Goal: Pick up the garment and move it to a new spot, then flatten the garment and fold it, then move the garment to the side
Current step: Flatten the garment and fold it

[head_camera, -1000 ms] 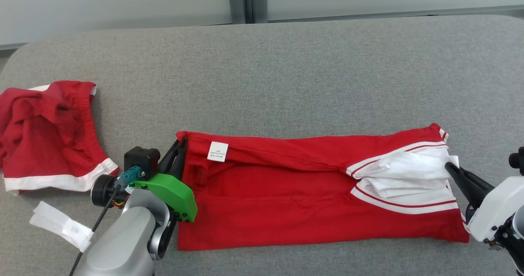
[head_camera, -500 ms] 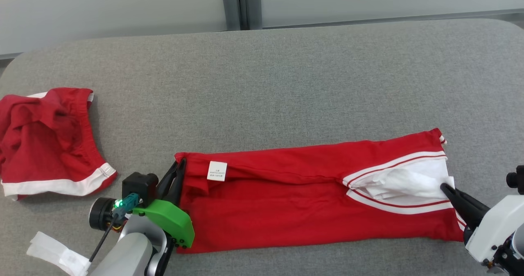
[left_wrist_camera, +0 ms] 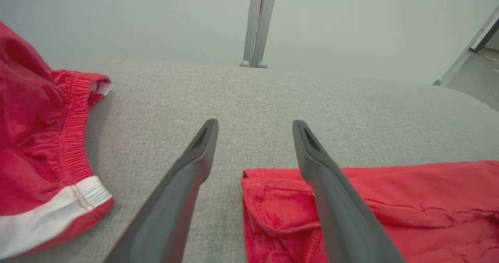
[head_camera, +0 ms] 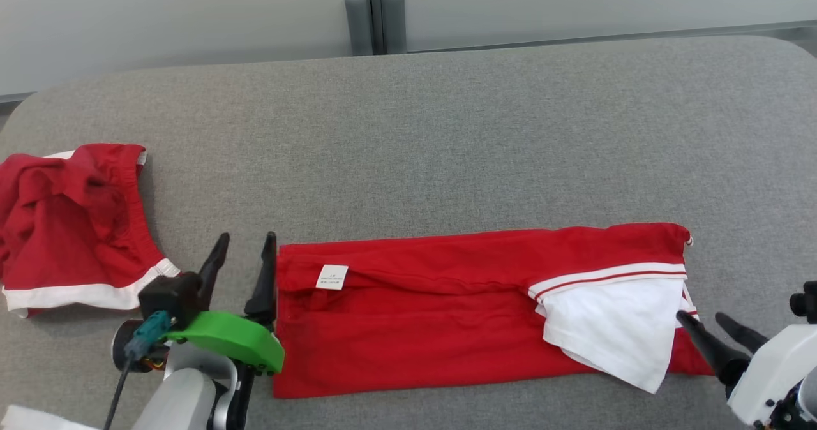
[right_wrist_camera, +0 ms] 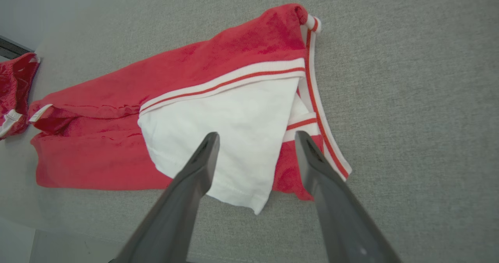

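Grey fabric worktop [head_camera: 447,130], rounded corners; pale wall [head_camera: 159,15] and grey post [head_camera: 376,15] behind. Carries red garment [head_camera: 415,328] at lower centre of frame, long axis left to right, white-striped end pointing right. Left hand [head_camera: 247,238] at its left edge, right hand [head_camera: 700,316] at its right: fingers apart, empty.

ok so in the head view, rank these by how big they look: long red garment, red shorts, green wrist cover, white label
1. long red garment
2. red shorts, cut off by the left edge
3. green wrist cover, though it sits nearer the camera
4. white label
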Available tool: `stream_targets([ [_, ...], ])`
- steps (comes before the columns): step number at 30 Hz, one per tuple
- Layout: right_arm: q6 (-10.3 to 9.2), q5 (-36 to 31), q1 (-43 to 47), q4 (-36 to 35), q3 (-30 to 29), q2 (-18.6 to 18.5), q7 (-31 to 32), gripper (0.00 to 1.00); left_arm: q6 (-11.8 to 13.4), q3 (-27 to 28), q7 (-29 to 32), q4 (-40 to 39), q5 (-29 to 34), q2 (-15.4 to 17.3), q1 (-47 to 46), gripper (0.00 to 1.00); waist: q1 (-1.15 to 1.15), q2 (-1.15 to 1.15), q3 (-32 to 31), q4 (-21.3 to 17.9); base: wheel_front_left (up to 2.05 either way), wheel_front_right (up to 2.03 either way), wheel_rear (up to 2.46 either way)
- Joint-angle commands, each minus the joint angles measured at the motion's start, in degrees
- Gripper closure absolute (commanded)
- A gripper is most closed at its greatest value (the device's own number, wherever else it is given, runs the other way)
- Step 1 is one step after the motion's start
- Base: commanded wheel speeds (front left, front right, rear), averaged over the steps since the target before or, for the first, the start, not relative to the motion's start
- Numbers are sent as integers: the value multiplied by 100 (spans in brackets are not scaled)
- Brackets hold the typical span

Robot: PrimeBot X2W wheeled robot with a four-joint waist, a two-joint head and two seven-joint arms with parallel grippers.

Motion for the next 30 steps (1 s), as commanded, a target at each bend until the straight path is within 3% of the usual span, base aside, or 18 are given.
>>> stream_targets([
  [1,-3,-78,-131,-47,-89,48,-151,0,-67,234,-1,-228,58,-75,197,0,0,0,-25,-2,0,0,0],
  [6,-3,-334,-373,-29,-287,227,-394,0,-338,1072,-1,-995,330,-366,873,0,0,0,-100,9,0,0,0],
  [14,-2,-829,-938,723,-252,288,108,0,-765,1772,-1,-1592,670,-791,1579,0,0,0,-237,123,0,0,0],
  [20,-2,-1136,-1247,1476,-465,401,450,0,-855,2029,-1,-1880,964,-927,1836,0,0,0,-305,289,0,0,0],
  [30,-2,-1516,-1782,2543,-815,690,338,0,-863,2202,-1,-2099,1057,-988,2019,0,0,0,-151,485,0,0,0],
])
